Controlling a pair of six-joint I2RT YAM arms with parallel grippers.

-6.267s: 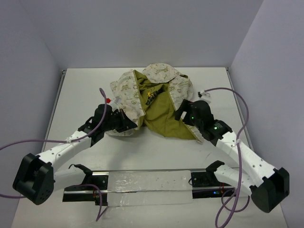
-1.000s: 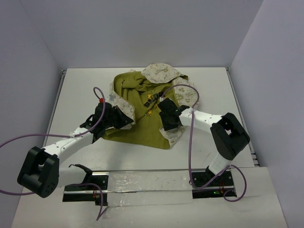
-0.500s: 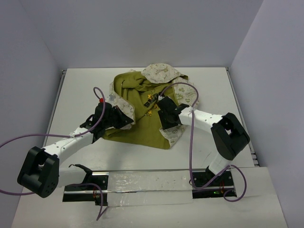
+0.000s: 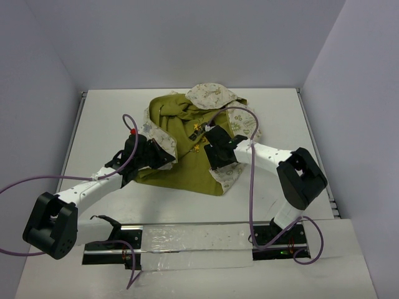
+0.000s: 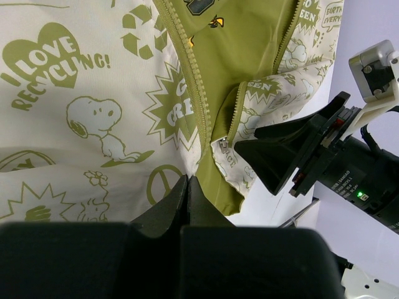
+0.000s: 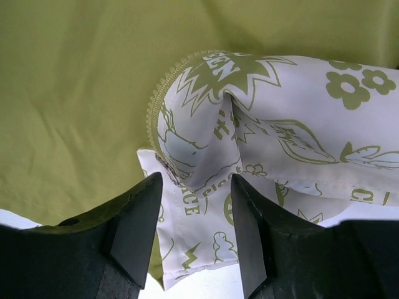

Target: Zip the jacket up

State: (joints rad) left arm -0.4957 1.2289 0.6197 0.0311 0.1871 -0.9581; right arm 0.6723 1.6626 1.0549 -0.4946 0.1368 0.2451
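The jacket (image 4: 187, 169) lies open in the middle of the table, olive lining up, hood at the far side. My left gripper (image 4: 164, 159) is shut on the lower edge of its cream left front panel (image 5: 93, 118), beside the olive zipper teeth (image 5: 197, 93). My right gripper (image 4: 215, 161) is open over the lower corner of the right front panel (image 6: 206, 205). That corner lies between its fingers (image 6: 140, 215) and is not pinched. Zipper teeth (image 6: 153, 112) curl along this panel's edge. The right gripper's fingers (image 5: 280, 156) also show in the left wrist view.
A metal rail with clear plastic (image 4: 193, 240) runs along the near edge between the arm bases. Purple cables (image 4: 250, 187) loop over both arms. The white table (image 4: 106, 112) is walled at the back and sides.
Since 6.3 s ago the right arm swung left over the jacket and the panels were rearranged. In the last second the right gripper crept slightly farther; the left gripper holds still.
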